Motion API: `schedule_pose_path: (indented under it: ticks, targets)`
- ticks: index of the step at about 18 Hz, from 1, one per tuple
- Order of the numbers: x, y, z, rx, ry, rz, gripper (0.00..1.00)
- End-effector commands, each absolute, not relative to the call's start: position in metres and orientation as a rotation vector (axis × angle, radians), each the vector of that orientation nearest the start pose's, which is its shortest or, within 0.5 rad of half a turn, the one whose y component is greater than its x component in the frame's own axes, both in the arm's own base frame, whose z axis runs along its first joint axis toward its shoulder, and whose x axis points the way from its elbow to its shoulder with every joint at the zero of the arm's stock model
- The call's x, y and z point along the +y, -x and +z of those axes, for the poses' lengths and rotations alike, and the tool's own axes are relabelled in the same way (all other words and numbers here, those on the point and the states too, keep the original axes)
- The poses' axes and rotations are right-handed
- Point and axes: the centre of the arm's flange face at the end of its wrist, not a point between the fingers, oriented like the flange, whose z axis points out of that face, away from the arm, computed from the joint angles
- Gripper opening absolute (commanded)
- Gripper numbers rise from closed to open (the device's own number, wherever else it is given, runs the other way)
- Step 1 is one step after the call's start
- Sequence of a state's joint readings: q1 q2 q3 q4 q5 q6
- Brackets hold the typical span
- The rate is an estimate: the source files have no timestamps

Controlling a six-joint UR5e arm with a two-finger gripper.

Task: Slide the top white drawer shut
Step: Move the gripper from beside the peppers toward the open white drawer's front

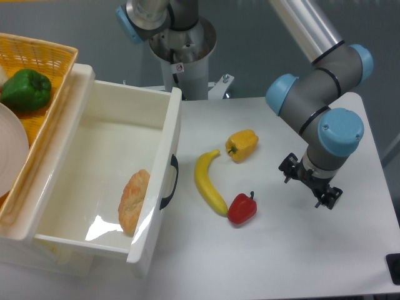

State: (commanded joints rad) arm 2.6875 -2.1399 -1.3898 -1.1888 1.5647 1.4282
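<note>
Gripper [310, 185] hung right of the top white drawer [106, 181]; finger spread unclear, held nothing. Drawer: one bread roll [134, 201] inside. Alongside: one banana [209, 182], two peppers.

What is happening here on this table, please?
A robot arm hangs over the right side of the white table, and its gripper holds nothing. The top white drawer stands pulled out on the left, with a bread roll inside; nothing touches its black handle. Between drawer and gripper lie a banana, a yellow pepper and a red pepper. A green pepper sits in the yellow basket left of the drawer.
</note>
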Motion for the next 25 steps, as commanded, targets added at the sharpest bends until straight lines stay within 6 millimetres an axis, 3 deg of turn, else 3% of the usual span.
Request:
schedule_pose_path:
  ticks: [5, 7, 9, 12, 19, 20, 21, 23, 25]
  targets:
    - [0.422, 0.546, 0.266, 0.451, 3.107, -0.046, 1.00]
    - [0.421, 0.534, 0.266, 0.265, 3.121, -0.037, 1.00]
    - [0.427, 0.522, 0.264, 0.113, 3.097, -0.021, 1.00]
    - [0.441, 0.507, 0.263, 0.022, 3.093, -0.017, 1.00]
    - [0.466, 0.475, 0.262, -0.041, 3.107, -0.049, 0.98]
    - [0.467, 0.473, 0.262, -0.067, 3.113, -0.071, 0.90]
    - [0.467, 0.470, 0.261, -0.106, 3.118, -0.097, 0.74]
    - [0.467, 0.466, 0.267, -0.160, 3.086, -0.154, 0.35]
    - [0.464, 0.463, 0.277, -0.182, 3.065, -0.182, 0.12]
